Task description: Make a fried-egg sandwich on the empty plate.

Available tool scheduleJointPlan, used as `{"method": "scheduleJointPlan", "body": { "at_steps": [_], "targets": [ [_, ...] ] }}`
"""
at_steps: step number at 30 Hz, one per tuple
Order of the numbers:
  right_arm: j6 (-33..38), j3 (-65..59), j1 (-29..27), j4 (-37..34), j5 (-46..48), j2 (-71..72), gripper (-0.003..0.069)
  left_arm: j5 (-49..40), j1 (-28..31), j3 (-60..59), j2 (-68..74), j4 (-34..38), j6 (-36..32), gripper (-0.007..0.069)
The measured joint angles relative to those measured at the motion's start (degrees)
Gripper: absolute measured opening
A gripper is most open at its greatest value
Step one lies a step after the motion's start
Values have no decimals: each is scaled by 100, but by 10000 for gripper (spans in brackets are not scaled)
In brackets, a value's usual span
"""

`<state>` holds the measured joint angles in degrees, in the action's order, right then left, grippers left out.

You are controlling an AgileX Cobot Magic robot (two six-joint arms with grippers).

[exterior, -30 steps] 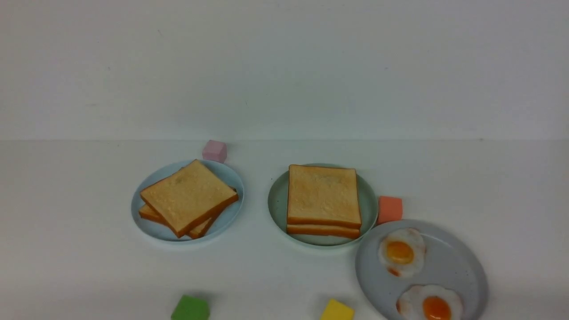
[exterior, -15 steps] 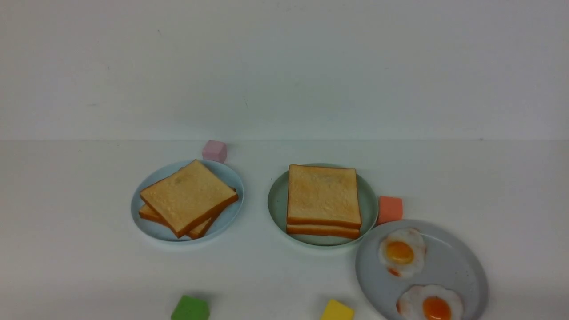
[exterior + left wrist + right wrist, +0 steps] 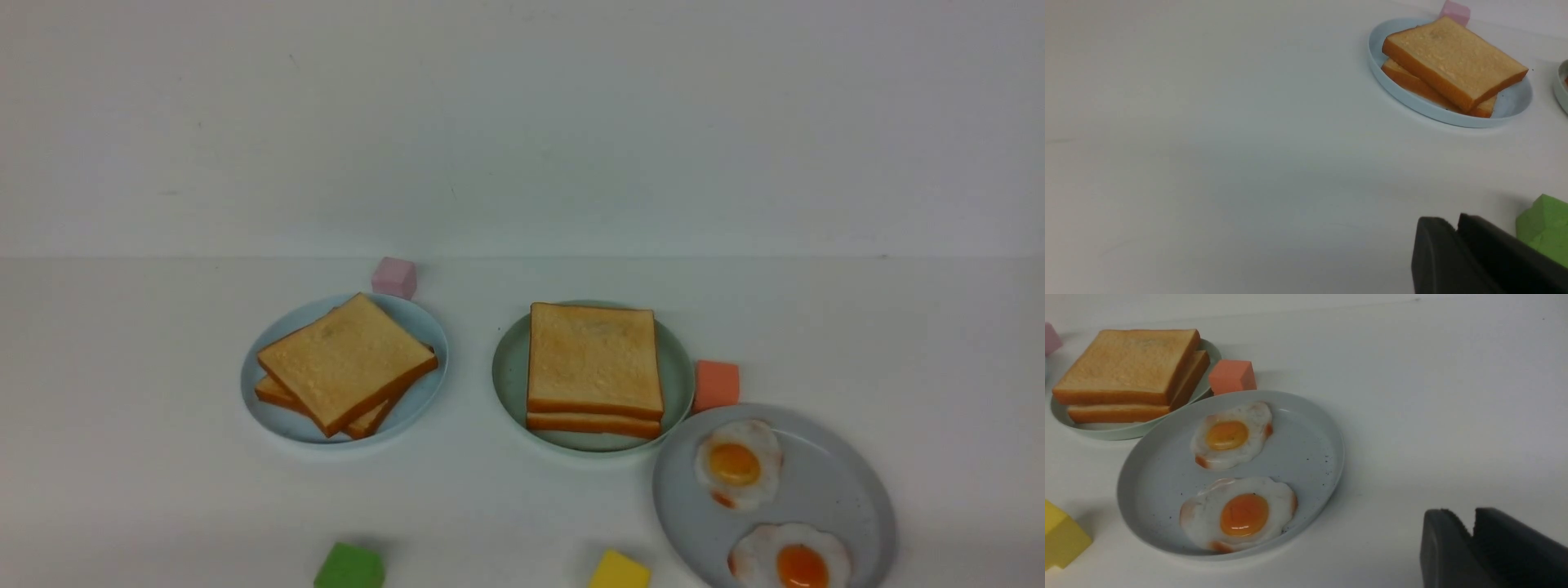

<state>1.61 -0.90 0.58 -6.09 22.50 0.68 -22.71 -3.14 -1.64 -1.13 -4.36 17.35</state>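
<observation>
Two stacked toast slices sit on the green plate; any egg between them cannot be seen. Grey plate alongside carries two fried eggs. Left gripper and right gripper hang empty, jaws nearly closed.

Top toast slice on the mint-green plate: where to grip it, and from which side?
Take the top toast slice by its near crust edge, coming in low from the robot's side. It lies flat and square on a second slice, with that thick edge facing the robot and overhanging slightly. The orange cube beside the mint-green plate probably crowds a right-side approach.
</observation>
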Motion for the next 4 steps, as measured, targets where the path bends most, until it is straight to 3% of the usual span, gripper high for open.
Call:
{"method": "scheduleJointPlan", "body": {
  "at_steps": [4],
  "targets": [
    [0, 0, 0, 0, 0, 0, 134, 0, 0, 0, 0, 0, 0, 80]
  ]
}}
